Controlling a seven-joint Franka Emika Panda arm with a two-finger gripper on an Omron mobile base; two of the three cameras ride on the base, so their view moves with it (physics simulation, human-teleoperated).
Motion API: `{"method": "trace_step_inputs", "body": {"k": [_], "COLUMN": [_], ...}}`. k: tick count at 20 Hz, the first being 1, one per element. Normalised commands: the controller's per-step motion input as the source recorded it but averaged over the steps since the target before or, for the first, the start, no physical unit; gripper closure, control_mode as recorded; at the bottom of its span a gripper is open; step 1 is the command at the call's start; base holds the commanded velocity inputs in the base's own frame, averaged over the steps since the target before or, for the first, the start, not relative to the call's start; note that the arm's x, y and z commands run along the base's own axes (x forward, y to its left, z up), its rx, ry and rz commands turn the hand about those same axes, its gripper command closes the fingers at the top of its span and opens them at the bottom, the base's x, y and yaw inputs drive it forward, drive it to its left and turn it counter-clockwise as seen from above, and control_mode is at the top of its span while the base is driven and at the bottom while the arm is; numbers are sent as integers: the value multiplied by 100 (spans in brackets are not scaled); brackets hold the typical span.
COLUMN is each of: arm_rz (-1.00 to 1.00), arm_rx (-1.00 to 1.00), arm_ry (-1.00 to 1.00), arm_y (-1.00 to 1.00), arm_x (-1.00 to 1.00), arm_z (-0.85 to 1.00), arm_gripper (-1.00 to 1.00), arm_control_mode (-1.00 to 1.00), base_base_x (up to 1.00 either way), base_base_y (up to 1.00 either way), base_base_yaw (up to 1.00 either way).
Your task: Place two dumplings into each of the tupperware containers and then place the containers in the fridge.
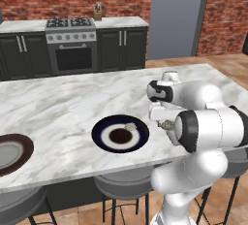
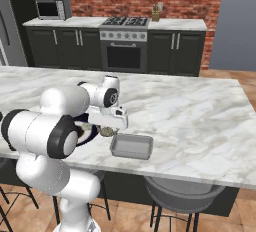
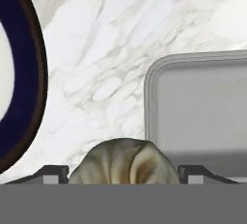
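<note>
Gripper (image 3: 123, 182) pinches a dumpling (image 3: 124, 162) between its two fingertips, the jaws standing wide around the pale folded lump. It hangs low over the marble island (image 2: 200, 121), pointing down, between a dark-rimmed plate (image 1: 120, 134) and a grey container (image 2: 131, 146). In the hand view the held dumpling sits just off the container's (image 3: 198, 112) near corner, over bare marble, with the plate's (image 3: 29, 73) rim to the other side.

From the left base view the arm (image 1: 208, 122) rises at the island's near edge, folds at the elbow and reaches forward with the wrist turned down; the dumpling (image 1: 167, 125) shows under the hand. Another dumpling (image 1: 130, 127) lies on the plate, near its far rim. From the right base view the container stands close to the island's near edge, apart from the plate, with the gripper (image 2: 106, 131) just beside its left end.

A second plate (image 1: 12, 152) sits at the island's left near edge.
</note>
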Motion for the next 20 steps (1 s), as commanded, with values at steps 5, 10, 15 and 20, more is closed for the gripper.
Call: {"method": "trace_step_inputs", "body": {"k": [5, 10, 15, 20], "arm_rz": [-6, -1, 0, 0], "arm_rx": [-2, -1, 0, 0], "arm_ry": [0, -4, -4, -4], "arm_y": [-80, -32, 0, 0], "arm_x": [0, 3, 5, 5], "arm_z": [-17, -40, -38, -25], "arm_gripper": [100, 100, 100, -100], "arm_control_mode": [-100, -100, -100, -100], "base_base_x": [0, 0, 0, 0], "base_base_y": [0, 0, 0, 0], "base_base_yaw": [0, 0, 0, 0]}}
